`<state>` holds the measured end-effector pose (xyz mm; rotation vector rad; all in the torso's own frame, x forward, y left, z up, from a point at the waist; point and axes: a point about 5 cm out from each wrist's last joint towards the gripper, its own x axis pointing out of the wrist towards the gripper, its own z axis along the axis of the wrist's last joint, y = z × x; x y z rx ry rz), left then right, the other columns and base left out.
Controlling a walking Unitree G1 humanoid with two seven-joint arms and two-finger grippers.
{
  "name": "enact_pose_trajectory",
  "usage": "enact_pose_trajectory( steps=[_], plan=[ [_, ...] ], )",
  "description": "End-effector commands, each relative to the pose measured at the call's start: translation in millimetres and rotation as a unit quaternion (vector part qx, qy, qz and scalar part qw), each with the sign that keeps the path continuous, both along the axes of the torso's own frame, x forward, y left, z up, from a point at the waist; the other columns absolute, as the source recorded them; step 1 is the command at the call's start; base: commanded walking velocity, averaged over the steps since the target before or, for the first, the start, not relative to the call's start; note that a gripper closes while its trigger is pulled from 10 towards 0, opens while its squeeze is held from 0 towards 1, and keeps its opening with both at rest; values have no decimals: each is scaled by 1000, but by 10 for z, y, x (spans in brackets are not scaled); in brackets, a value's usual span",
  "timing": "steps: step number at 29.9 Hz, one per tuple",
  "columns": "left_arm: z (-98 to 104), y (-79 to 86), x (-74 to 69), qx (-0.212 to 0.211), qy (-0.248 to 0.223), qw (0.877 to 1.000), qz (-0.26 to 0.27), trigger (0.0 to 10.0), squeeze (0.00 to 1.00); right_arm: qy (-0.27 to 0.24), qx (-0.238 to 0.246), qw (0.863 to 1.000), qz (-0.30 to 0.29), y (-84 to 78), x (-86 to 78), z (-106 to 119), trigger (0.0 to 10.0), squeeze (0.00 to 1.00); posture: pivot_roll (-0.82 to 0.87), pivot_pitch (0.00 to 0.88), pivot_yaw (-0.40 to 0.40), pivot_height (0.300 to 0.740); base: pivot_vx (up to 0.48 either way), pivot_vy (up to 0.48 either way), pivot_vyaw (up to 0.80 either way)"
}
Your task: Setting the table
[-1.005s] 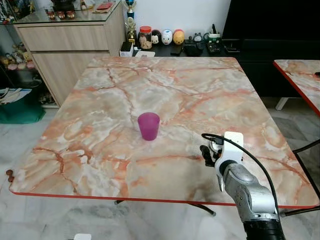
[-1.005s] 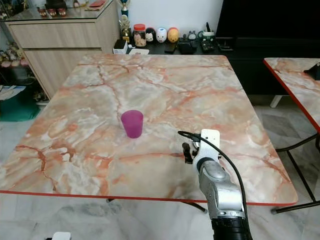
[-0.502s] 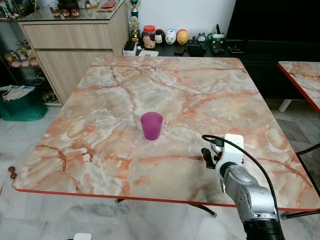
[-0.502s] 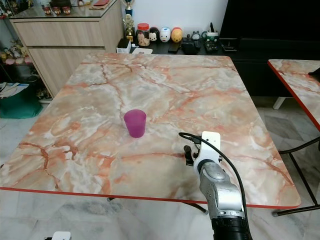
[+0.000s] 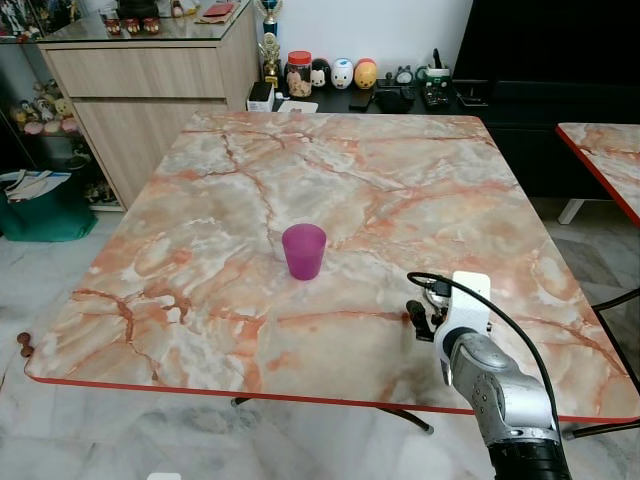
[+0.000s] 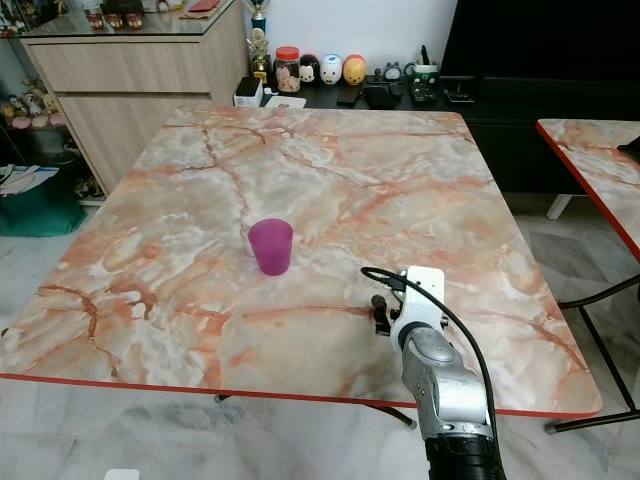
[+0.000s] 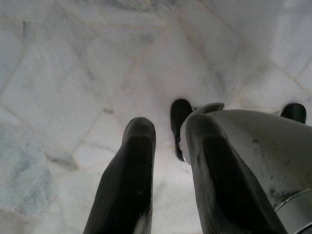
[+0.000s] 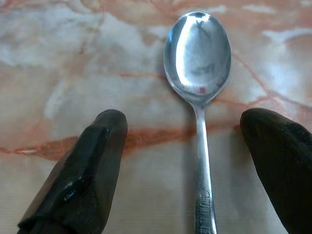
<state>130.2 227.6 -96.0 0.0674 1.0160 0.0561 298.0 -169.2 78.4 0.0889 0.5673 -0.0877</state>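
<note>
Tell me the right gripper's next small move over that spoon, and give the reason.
Probably lower a little more and close on the spoon's handle. The right gripper is open, its fingers standing apart on either side of the spoon, which lies flat on the marble table, right of the purple cup. Neither finger touches the handle, so the spoon looks still to be grasped.

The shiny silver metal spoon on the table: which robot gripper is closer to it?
Right. The right gripper sits open over the shiny silver metal spoon, one finger on each side. The left gripper hangs down over the pale floor tiles.
</note>
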Motion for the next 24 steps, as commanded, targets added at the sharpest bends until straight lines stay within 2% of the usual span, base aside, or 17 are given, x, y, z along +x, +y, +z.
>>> enact_pose_trajectory(
  steps=[1,9,10,11,24],
  plan=[
    [-3,-19,10,1,2,1000,0,10000,0,5,-1,1000,2,-18,-12,2,10000,0,-60,0,-21,740,0,0,0],
    [-5,-71,47,-2,2,1000,-2,10000,0,9,-6,1000,6,-16,-23,-13,10000,0,-61,0,-22,740,0,0,0],
    [-7,-82,46,-3,2,1000,-2,10000,0,9,-6,1000,7,-18,-25,-14,8039,0,-59,0,-23,740,0,0,0],
    [-9,-90,46,-3,2,1000,-3,10000,0,9,-6,1000,7,-18,-27,-16,0,0,-59,0,-23,740,0,0,0],
    [-9,-107,50,-8,-2,1000,-3,10000,0,10,-15,1000,9,-43,-25,-10,0,0,-62,0,-26,740,0,0,0]
  ],
)
